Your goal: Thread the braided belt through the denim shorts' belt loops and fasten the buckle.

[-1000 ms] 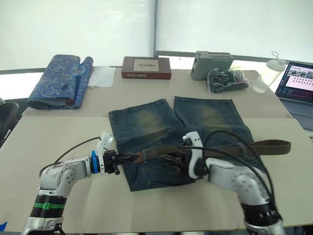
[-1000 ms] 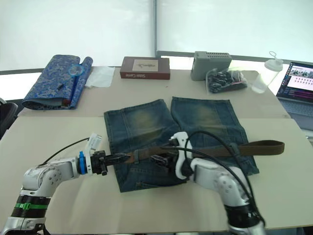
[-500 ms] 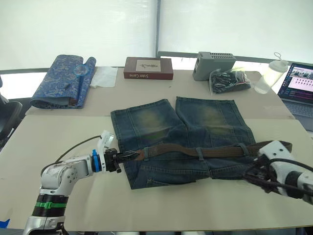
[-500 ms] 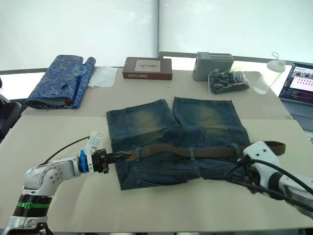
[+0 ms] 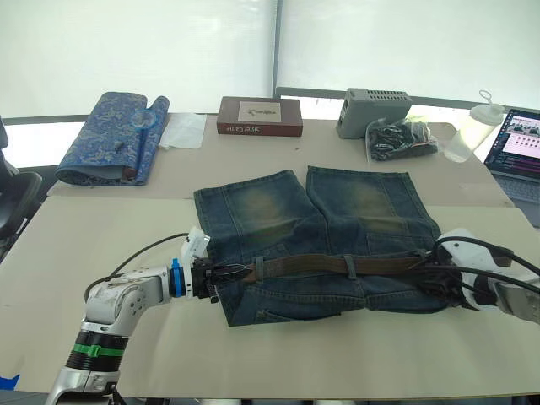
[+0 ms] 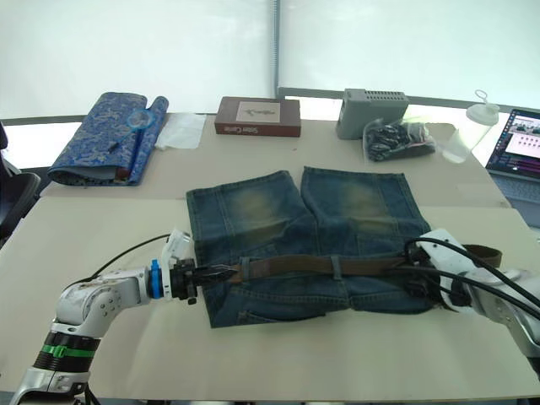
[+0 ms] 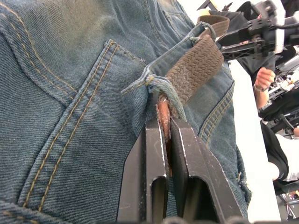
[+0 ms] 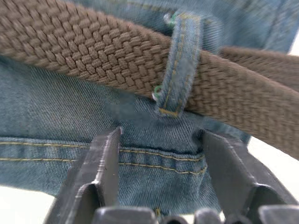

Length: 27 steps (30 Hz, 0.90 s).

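Here the shorts [image 5: 321, 245] lie flat on the beige worktop [image 5: 101, 236], waistband toward the robot, legs pointing away. The belt [image 5: 337, 267] runs across the waistband under the loops [image 8: 180, 65], its far end curling out past the shorts' right edge [image 6: 483, 251]. The left end effector [image 7: 164, 140] sits at the shorts' left edge, its fingers [image 7: 152, 172] pinched tight on the belt's tip where it comes out of a loop. The right end effector [image 8: 159, 154] hangs at the right edge of the waistband, fingers spread wide apart just short of a loop with the belt through it, gripping nothing. Bare worktop lies left of the shorts and along the near edge in front of them. Well behind the shorts, on a second worktop, sit a blue fabric roll [image 5: 110, 139], a brown box [image 5: 260, 116], a grey box [image 5: 373, 111], a bag of dark items [image 5: 403, 139], a bottle [image 5: 472, 135] and a laptop [image 5: 516, 143]; behind them white blinds close off the room.
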Tool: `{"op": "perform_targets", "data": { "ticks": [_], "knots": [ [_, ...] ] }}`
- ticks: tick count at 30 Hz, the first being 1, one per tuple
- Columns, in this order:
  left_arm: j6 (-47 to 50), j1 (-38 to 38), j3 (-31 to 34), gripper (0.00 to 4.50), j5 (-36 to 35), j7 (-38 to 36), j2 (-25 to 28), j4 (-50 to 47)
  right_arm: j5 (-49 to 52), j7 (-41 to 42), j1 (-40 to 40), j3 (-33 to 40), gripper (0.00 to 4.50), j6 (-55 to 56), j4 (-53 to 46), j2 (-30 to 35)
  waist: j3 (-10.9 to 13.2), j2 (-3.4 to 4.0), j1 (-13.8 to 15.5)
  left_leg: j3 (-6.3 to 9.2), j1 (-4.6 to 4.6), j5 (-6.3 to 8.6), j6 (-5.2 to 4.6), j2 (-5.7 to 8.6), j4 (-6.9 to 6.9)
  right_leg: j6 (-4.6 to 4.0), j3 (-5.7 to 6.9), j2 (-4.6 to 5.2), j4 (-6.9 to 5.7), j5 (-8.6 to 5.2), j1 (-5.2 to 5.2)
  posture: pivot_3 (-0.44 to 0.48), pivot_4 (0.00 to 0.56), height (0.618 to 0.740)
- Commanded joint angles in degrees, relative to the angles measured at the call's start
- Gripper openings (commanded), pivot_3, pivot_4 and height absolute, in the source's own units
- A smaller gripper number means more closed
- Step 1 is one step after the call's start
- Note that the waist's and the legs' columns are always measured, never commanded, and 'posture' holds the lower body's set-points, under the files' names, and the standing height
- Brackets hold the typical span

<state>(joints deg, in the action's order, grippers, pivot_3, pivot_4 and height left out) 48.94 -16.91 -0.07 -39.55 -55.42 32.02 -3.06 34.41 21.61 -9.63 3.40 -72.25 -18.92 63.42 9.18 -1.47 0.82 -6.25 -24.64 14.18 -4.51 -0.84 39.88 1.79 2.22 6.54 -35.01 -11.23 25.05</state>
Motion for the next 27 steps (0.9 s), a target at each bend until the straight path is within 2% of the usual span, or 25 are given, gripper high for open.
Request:
{"op": "perform_targets", "data": {
  "ticks": [1,5,6,8,13,15,18,24,27],
  "knots": [
    [-0.71,-0.19,-0.06,0.0,-0.44,-0.82,-0.09,-2.33,-3.16,2.14,-1.56,-2.5,1.45,0.38,0.98,1.17,0.0,0.0,-0.01,0.0,0.0,0.0,0.0,0.0,0.0,0.0,0.0,0.0,0.0,0.0,-0.01,0.0,0.15,0.74],
    [-0.47,0.0,-0.17,0.0,-0.79,-0.76,-0.14,-3.52,-4.58,2.92,2.8,1.34,0.1,-1.74,-2.28,3.3,0.0,0.0,0.1,0.02,0.01,0.0,0.0,-0.01,0.02,0.03,0.03,0.0,0.0,0.01,-0.03,0.0,0.15,0.74],
    [-0.44,-0.1,-0.36,0.0,-0.85,-0.89,-0.15,-3.94,-5.0,2.89,4.62,2.87,0.04,-2.42,-3.42,4.05,-0.01,0.01,0.42,0.02,0.0,0.0,0.0,-0.01,0.02,0.06,0.03,0.0,0.0,0.02,-0.03,0.0,0.15,0.74],
    [0.37,-0.41,-0.76,0.0,-1.5,-0.7,-0.58,-5.27,-5.87,2.59,9.16,7.87,0.04,-4.23,-5.93,4.64,-0.01,0.01,0.86,0.05,0.01,0.01,-0.02,-0.01,0.02,0.48,0.04,0.0,-0.01,0.17,-0.07,0.0,0.15,0.74],
    [1.5,-2.37,-3.96,0.0,-2.21,0.7,-4.85,-6.9,-11.2,0.8,19.55,19.81,0.04,-5.89,-9.36,4.06,-0.02,0.03,1.83,0.05,-0.07,0.06,-0.1,0.03,0.11,0.52,0.04,0.04,0.04,0.18,-0.09,0.0,0.15,0.74],
    [1.9,-3.08,-5.24,0.0,-1.87,0.83,-6.0,-6.8,-12.51,0.2,20.6,22.42,0.04,-5.84,-9.52,2.38,-0.02,0.03,1.82,0.04,-0.09,0.1,-0.16,0.05,0.25,0.53,0.02,0.05,0.04,0.2,-0.12,0.0,0.15,0.74],
    [2.14,-3.55,-4.88,0.0,-1.36,-0.03,-4.79,-5.34,-14.4,0.05,21.1,21.94,0.04,-4.18,-8.5,1.97,-0.02,0.03,1.38,0.03,-0.07,0.1,-0.16,0.03,0.37,0.36,0.01,0.02,0.03,0.15,-0.14,0.0,0.15,0.74],
    [-0.65,-4.76,-1.62,0.0,1.56,-8.64,7.61,5.22,-15.76,-0.25,16.98,18.67,0.04,-2.05,-4.68,-0.31,-0.03,0.11,-0.06,0.0,-0.02,0.03,-0.05,-0.04,0.19,0.29,-0.01,-0.11,-0.07,0.11,0.01,0.0,0.15,0.74],
    [-2.04,-5.26,-2.15,0.0,2.77,-11.96,10.7,8.05,-15.45,0.01,14.25,18.19,0.04,-1.76,-3.08,-1.4,-0.02,0.14,0.0,-0.03,-0.05,0.05,-0.08,-0.01,0.17,0.39,-0.01,-0.07,-0.02,0.15,0.01,0.0,0.15,0.74]
  ]
}}
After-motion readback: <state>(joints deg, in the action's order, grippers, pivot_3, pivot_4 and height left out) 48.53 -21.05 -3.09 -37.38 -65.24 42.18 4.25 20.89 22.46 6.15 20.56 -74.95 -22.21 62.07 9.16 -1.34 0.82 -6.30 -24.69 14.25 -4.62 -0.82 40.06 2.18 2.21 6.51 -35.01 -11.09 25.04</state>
